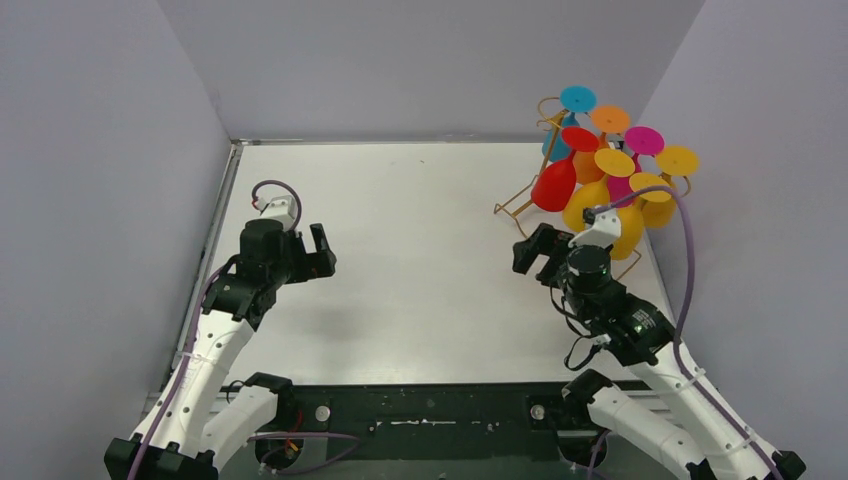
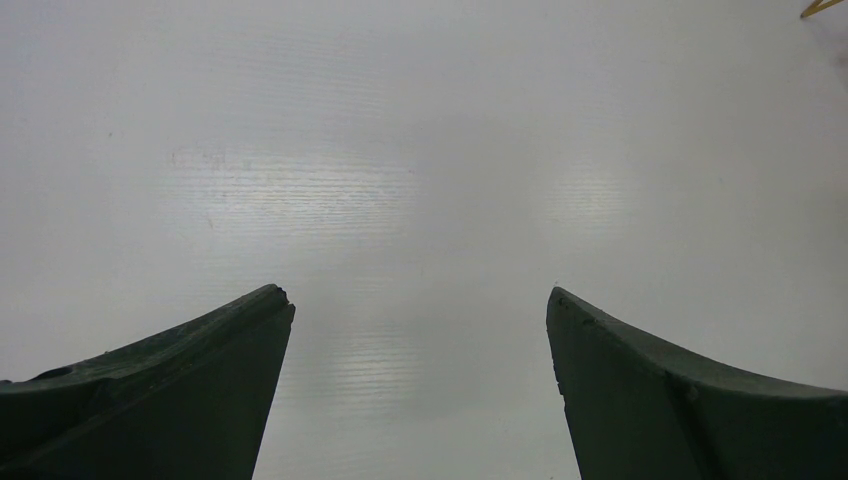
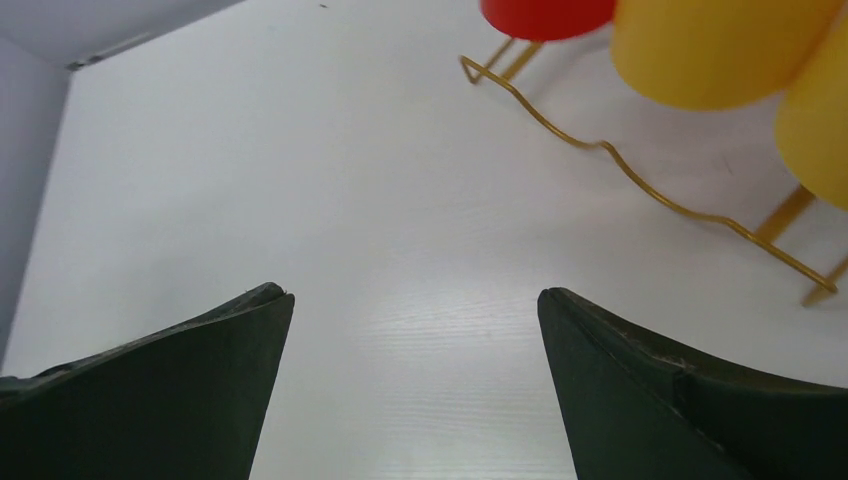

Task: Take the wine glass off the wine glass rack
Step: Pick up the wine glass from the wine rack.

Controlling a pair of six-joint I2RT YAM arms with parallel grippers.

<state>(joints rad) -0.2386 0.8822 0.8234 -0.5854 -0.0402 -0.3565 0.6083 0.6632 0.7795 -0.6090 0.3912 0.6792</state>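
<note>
**Q:** Which way is the wine glass found from each end effector?

**A:** Several coloured wine glasses are hung foot-up, bowl-down, on the wine glass rack at the far right of the bench. The right end effector, spread wide and empty, is placed just short of it. A red glass and a yellow glass are nearest.

**Q:** And the left end effector?

**A:** It is equally wide, with nothing held, and well apart from the rack. The stems are kept roughly upright, so a sideways approach by the right arm is probably called for.
</note>
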